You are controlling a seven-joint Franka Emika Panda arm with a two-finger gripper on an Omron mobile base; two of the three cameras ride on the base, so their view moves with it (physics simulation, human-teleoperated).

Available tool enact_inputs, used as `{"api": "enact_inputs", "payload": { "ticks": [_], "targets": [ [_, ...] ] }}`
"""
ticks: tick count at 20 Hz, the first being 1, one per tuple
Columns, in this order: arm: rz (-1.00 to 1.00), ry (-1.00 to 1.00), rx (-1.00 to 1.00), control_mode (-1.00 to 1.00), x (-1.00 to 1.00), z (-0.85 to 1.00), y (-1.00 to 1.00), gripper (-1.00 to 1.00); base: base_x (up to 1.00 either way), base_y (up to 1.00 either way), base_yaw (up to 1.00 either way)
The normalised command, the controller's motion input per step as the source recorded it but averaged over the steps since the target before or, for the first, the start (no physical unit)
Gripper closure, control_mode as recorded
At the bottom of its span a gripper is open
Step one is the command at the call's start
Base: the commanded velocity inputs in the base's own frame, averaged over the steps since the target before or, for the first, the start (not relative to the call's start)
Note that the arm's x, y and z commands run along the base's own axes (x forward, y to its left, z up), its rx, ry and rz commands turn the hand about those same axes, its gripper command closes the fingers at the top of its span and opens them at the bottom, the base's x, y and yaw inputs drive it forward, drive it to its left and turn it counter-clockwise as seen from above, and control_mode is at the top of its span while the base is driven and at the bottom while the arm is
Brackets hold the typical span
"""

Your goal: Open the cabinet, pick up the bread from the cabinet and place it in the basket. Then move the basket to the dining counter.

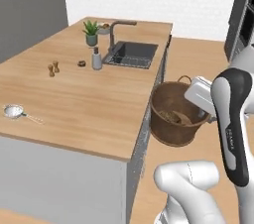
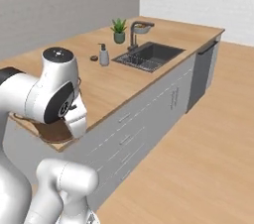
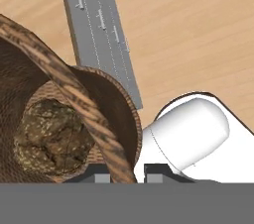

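The round dark brown woven basket (image 1: 171, 116) hangs in the air just off the right-hand edge of a long light wood countertop (image 1: 84, 104), above the floor. My gripper (image 3: 126, 171) is shut on its thin loop handle (image 3: 84, 104), which runs between the two fingertips. The lumpy dark brown bread (image 3: 52, 136) lies on the basket's bottom. From the right base view the basket (image 2: 49, 131) peeks out behind my arm near the counter's corner. I cannot tell whether this countertop is the dining counter. A tall dark cabinet is partly in view at the top right edge of the left base view.
The countertop carries a sink (image 1: 131, 54) with a faucet, a soap bottle (image 1: 96, 60), a potted plant (image 1: 91, 32), two small shakers (image 1: 53, 69) and a strainer (image 1: 15, 112). Grey drawer fronts (image 2: 144, 119) line its side. Wood floor (image 2: 198, 158) lies open beside it.
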Motion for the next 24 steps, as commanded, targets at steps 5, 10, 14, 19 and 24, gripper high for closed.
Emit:
{"api": "enact_inputs", "payload": {
  "ticks": [5,10,14,19,24],
  "targets": [
    [0.00,0.00,0.00,1.00,0.00,0.00,0.00,1.00,-0.44,1.00,0.00],
    [0.00,0.00,0.00,1.00,0.00,0.00,0.00,1.00,0.11,1.00,-0.01],
    [0.00,0.00,0.00,1.00,0.00,0.00,0.00,1.00,0.64,1.00,-0.11],
    [0.00,0.00,0.00,1.00,0.00,0.00,0.00,1.00,0.66,1.00,-0.19],
    [0.00,0.00,0.00,1.00,0.00,0.00,0.00,1.00,0.57,1.00,-0.28]
  ]
}}
